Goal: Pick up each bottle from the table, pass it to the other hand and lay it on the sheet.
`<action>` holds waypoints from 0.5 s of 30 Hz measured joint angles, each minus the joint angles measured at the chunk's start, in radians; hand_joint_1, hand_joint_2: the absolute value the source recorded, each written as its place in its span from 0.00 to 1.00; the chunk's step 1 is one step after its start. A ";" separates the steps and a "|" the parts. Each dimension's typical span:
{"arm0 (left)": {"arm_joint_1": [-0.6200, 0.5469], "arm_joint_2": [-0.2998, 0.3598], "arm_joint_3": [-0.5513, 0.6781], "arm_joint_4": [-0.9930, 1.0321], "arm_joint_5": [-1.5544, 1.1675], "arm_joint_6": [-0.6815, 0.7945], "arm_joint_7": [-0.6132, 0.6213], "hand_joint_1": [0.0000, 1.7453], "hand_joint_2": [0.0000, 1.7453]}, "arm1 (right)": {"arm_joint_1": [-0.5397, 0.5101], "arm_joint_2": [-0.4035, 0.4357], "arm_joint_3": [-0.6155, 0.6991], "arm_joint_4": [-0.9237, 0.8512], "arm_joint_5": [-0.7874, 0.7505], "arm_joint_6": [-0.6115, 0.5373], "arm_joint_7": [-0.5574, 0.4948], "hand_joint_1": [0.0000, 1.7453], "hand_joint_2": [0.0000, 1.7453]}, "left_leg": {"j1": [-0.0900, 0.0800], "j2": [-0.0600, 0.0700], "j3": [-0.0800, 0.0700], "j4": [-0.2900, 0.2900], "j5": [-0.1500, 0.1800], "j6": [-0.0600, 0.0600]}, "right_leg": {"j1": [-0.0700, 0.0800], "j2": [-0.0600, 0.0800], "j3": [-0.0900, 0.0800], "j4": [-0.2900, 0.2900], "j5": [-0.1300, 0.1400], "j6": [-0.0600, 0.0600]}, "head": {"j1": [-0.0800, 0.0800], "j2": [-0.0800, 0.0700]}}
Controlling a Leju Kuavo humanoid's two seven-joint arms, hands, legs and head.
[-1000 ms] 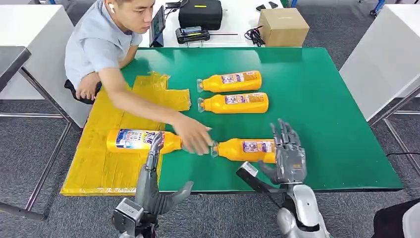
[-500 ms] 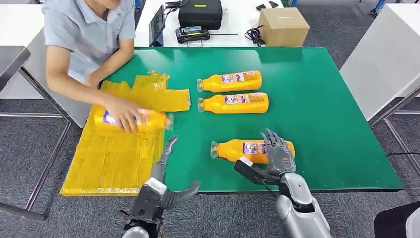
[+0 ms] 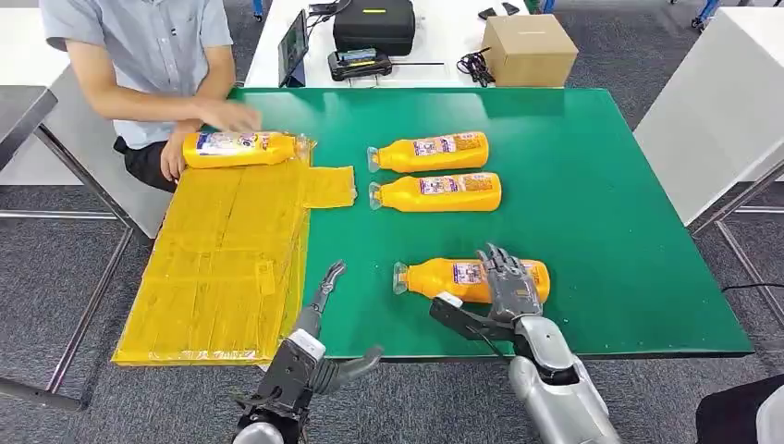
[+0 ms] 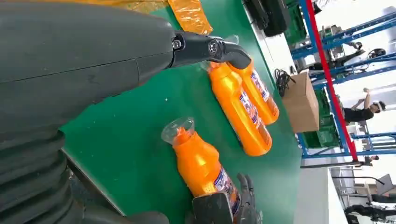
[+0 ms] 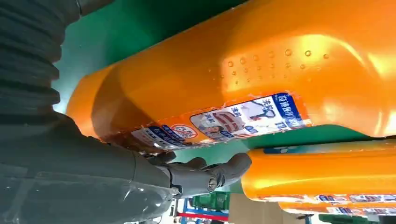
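Orange bottle (image 3: pixel 467 278) at lower centre: right hand (image 3: pixel 511 287) fingers drape it, grip unconfirmed. Left hand (image 3: pixel 319 305) open, empty. Next: close, lift.

The right hand (image 3: pixel 511 282) covers the near bottle's (image 3: pixel 453 277) base end, and the person's hand (image 3: pixel 231 116) at upper left is blurred.
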 measured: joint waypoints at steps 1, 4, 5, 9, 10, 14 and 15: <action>-0.001 0.000 0.000 0.001 0.000 0.000 0.000 0.00 1.00 | -0.002 0.000 0.000 0.002 -0.009 0.007 -0.003 0.00 1.00 | 0.000 0.000 0.000 0.000 0.000 0.000 | 0.000 0.000 0.000 0.000 0.000 0.000 | 0.000 0.000; -0.004 0.000 -0.002 0.006 -0.002 -0.003 0.002 0.00 1.00 | -0.013 -0.007 0.011 0.011 -0.040 0.034 -0.016 0.00 1.00 | 0.000 0.000 0.000 0.000 0.000 0.000 | 0.000 0.000 0.000 0.000 0.000 0.000 | 0.000 0.000; -0.005 0.000 -0.002 0.007 -0.003 -0.007 0.005 0.00 1.00 | -0.017 -0.012 0.017 0.014 -0.045 0.040 -0.016 0.00 1.00 | 0.000 0.000 0.000 0.000 0.000 0.000 | 0.000 0.000 0.000 0.000 0.000 0.000 | 0.000 0.000; -0.007 0.003 -0.011 0.007 -0.011 -0.010 0.018 0.00 1.00 | -0.040 -0.036 0.051 0.021 -0.051 0.064 -0.008 0.00 1.00 | 0.000 0.000 0.000 0.000 0.000 0.000 | 0.000 0.000 0.000 0.000 0.000 0.000 | 0.000 0.000; -0.008 0.003 -0.013 0.007 -0.013 -0.010 0.019 0.00 1.00 | -0.047 -0.041 0.061 0.023 -0.051 0.070 -0.002 0.00 1.00 | 0.000 0.000 0.000 0.000 0.000 0.000 | 0.000 0.000 0.000 0.000 0.000 0.000 | 0.000 0.000; -0.008 0.003 -0.013 0.007 -0.021 -0.009 0.024 0.00 1.00 | -0.074 -0.061 0.095 0.033 -0.060 0.103 0.017 0.00 1.00 | 0.000 0.000 0.001 0.000 0.000 0.000 | 0.000 0.000 0.001 0.000 0.000 0.000 | 0.000 0.000; -0.008 0.003 -0.013 0.007 -0.024 -0.009 0.027 0.00 1.00 | -0.081 -0.066 0.103 0.039 -0.070 0.119 0.021 0.00 1.00 | 0.000 0.000 0.001 0.000 0.000 0.000 | 0.000 0.000 0.001 0.000 0.000 0.000 | 0.000 0.000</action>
